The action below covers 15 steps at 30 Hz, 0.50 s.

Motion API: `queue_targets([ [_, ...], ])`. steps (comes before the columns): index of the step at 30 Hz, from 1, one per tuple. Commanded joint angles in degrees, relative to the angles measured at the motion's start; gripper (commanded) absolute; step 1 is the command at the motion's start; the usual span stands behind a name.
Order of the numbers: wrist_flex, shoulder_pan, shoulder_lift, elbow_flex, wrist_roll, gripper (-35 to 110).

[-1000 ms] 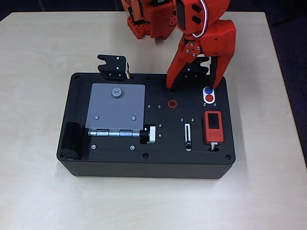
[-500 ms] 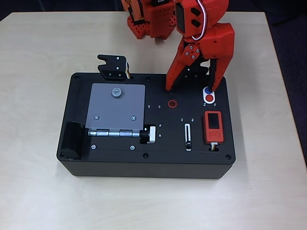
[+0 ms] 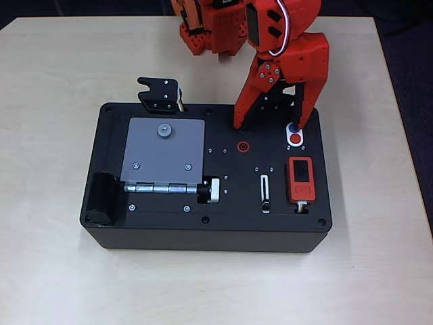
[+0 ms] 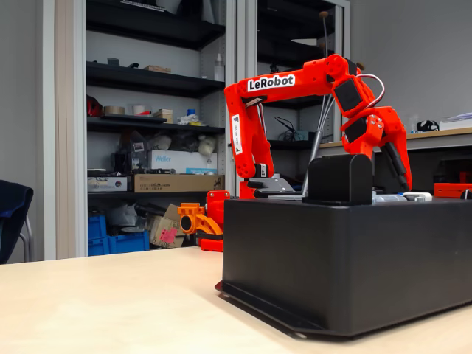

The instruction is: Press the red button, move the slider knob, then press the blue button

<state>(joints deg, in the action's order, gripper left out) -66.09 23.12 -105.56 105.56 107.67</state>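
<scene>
Gripper [image 3: 269, 126], jaws spread, hangs right of centre with one fingertip over the blue button [image 3: 292, 128]; pressing the red button [image 3: 295, 139] looks pending, needing a slight shift down-frame.

One red button [image 3: 295, 139], one blue button [image 3: 292, 128], one slider knob [image 3: 266, 204] — one black box [image 3: 155, 227].

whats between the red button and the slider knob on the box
In the overhead view, bare black panel with two small screws lies between the red button and the slider knob.
</scene>
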Motion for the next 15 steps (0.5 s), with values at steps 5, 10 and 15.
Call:
queue_targets([
  [5,0.97,1.14,-0.35,1.76,1.41,38],
  [10,1.32,1.58,-0.26,2.2,1.05,37],
  [15,1.58,2.02,0.09,2.2,0.62,37],
])
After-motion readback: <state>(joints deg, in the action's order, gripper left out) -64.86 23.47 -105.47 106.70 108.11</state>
